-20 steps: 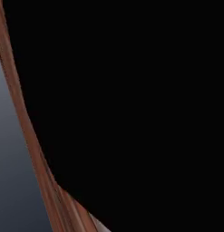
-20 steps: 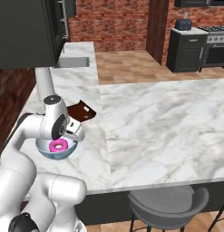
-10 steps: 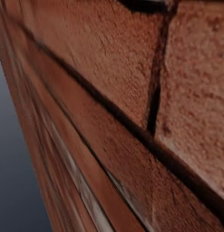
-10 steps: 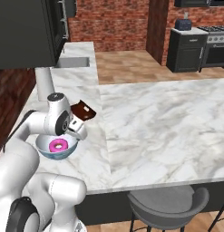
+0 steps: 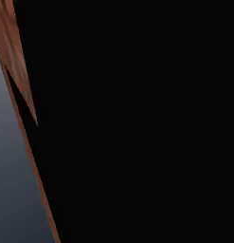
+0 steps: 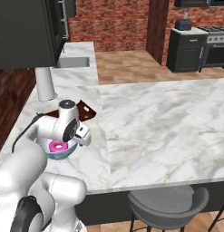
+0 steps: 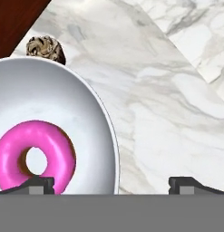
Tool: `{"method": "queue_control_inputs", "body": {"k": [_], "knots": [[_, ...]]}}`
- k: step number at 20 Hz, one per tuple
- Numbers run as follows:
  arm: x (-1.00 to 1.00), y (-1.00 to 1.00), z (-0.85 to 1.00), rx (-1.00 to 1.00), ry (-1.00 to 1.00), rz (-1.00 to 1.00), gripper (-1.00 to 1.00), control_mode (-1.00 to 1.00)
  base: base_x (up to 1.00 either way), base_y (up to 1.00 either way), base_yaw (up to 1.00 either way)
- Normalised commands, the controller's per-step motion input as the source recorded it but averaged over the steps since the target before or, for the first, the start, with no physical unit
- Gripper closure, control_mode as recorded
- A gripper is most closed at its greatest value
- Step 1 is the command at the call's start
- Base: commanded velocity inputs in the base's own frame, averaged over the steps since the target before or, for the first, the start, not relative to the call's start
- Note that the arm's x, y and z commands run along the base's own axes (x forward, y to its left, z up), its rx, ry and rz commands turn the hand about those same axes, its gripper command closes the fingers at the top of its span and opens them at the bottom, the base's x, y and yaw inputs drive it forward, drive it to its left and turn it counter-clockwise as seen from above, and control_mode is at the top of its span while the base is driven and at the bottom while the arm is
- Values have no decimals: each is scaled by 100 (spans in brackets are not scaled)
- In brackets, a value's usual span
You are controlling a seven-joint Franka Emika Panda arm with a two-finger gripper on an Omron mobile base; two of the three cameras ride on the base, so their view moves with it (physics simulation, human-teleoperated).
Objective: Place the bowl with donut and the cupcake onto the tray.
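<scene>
Change: the wrist and hand are shifting to the right in the right base view over the last second; the arm is staying bent over the bowl, which is sitting in the same spot on the counter. The left base view is changing from brick to mostly black.
Gripper point(image 7: 111, 183): jaws are standing spread wide, nothing between them; one tip is hanging over the donut, the other over bare marble, so the bowl rim is lying between the two.
Bowl point(image 7: 63, 104): sitting on the counter directly under the hand, pale inside in the hand view, blue-grey outside in the right base view point(image 6: 59, 153).
Donut point(image 7: 36, 154): pink, lying flat inside the bowl, just below one fingertip.
Cupcake point(image 7: 45, 49): resting beyond the bowl's far rim, just beside it, near the tray's edge.
Tray point(image 7: 13, 18): dark reddish-brown, lying beyond the bowl from the gripper; also showing behind the wrist point(image 6: 84, 111).
Counter point(image 6: 168, 122): white marble, carrying all of the above.
Paper-towel roll point(image 6: 45, 84): standing upright beyond the tray, well apart from the gripper.
</scene>
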Motion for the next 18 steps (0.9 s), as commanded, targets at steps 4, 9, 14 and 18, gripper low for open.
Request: {"method": "queue_control_inputs", "body": {"k": [4, 9, 14, 18], "knots": [[7, 2, -25, 2, 0, 0, -100, -100, 0, 0, 0], [4, 3, -14, 1, 0, 0, -100, -100, 0, 0, 0], [1, 6, -14, 0, 0, 0, -100, -100, 0, 0, 0], [1, 13, -9, 0, 1, 0, -100, -100, 0, 0, 0]]}}
